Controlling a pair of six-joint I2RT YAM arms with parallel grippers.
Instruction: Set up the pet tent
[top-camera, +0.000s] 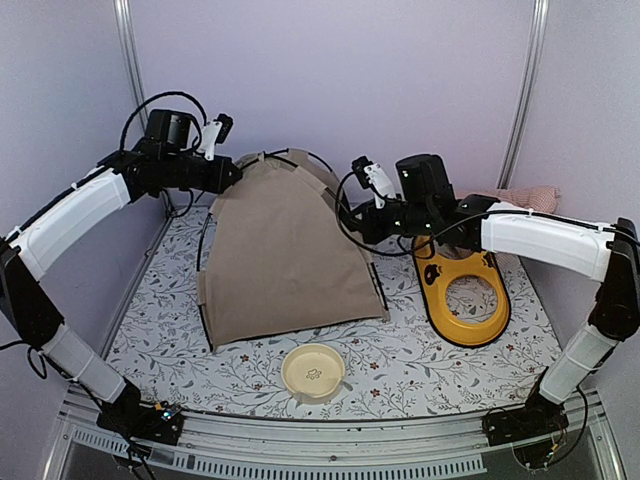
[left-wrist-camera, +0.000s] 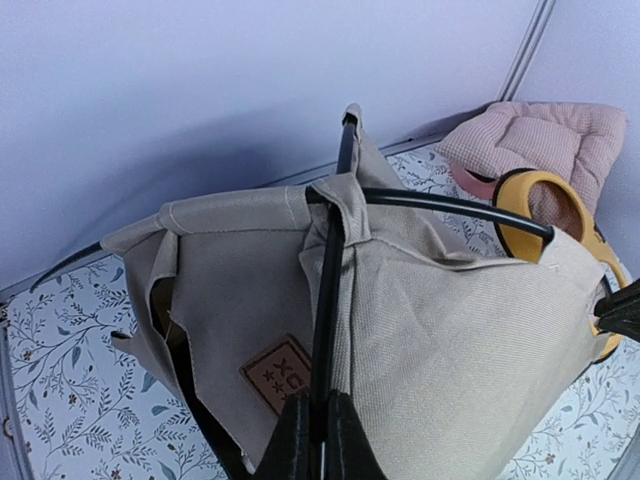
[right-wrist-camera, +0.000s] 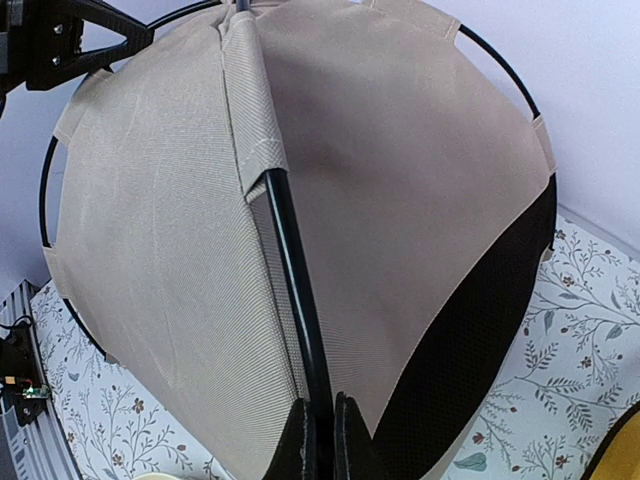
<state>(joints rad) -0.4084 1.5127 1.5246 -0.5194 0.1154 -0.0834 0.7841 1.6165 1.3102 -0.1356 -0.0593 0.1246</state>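
The tan pet tent stands raised in the middle of the floral mat, held from both sides. My left gripper is shut on a thin black pole at the tent's upper left; in the left wrist view the pole runs between the fingers, beside the brown label patch. My right gripper is shut on a black pole at the tent's right edge; in the right wrist view the pole sits between the fingers, with black mesh to the right. The pompom toy is not visible.
A yellow oval feeder tray lies right of the tent, under the right arm. A cream bowl sits near the front edge. A pink checked cushion lies at the back right by the wall.
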